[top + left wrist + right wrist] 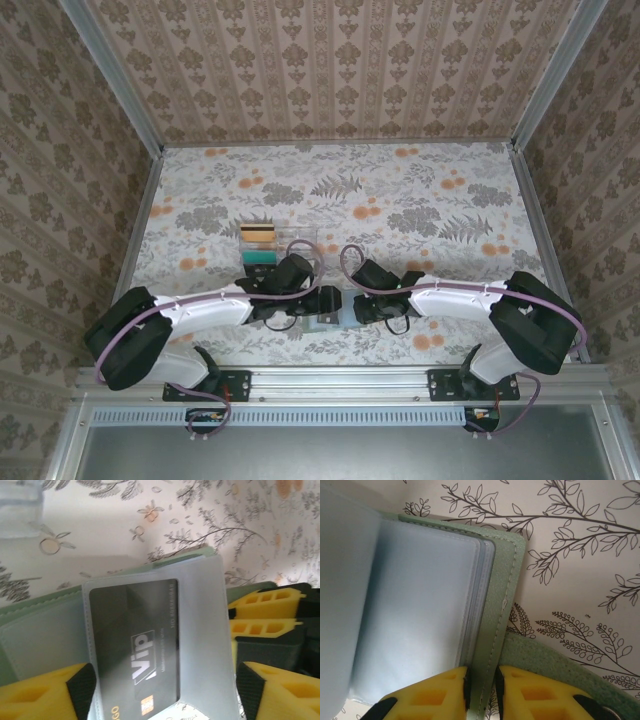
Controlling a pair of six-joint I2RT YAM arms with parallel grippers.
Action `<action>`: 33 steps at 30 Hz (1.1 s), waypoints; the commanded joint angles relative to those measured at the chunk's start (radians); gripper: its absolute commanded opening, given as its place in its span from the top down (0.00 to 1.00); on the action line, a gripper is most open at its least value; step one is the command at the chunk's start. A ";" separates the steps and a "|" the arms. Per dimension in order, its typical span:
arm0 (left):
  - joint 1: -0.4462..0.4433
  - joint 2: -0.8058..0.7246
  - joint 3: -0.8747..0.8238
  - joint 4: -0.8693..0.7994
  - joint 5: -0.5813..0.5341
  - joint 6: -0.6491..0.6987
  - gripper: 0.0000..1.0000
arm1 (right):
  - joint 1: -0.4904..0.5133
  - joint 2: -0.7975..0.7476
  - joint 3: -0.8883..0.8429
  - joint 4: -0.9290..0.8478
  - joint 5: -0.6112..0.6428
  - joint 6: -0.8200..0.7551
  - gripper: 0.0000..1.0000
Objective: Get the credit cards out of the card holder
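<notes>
while right tool (481, 682) rests part open over card holder (509, 580) cover, left tool (165, 687) spread astride dark card (132, 630)

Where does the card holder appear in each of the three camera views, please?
Top external: card holder low centre of the picture.
Left wrist: card holder mid-frame, dark card in its sleeve.
Right wrist: card holder left and centre, cover under part-open right claw.
Shared landmark: the floral table cover.
</notes>
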 commanded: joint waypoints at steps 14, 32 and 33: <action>-0.020 0.037 0.079 -0.027 0.032 0.040 0.14 | -0.008 -0.084 -0.027 -0.052 0.055 0.035 0.72; 0.014 -0.113 -0.076 -0.093 -0.085 -0.023 0.69 | -0.033 -0.150 0.025 0.107 -0.201 0.087 0.68; 0.014 -0.104 -0.076 -0.090 -0.083 -0.023 0.72 | -0.032 -0.136 0.022 0.126 -0.220 0.096 0.69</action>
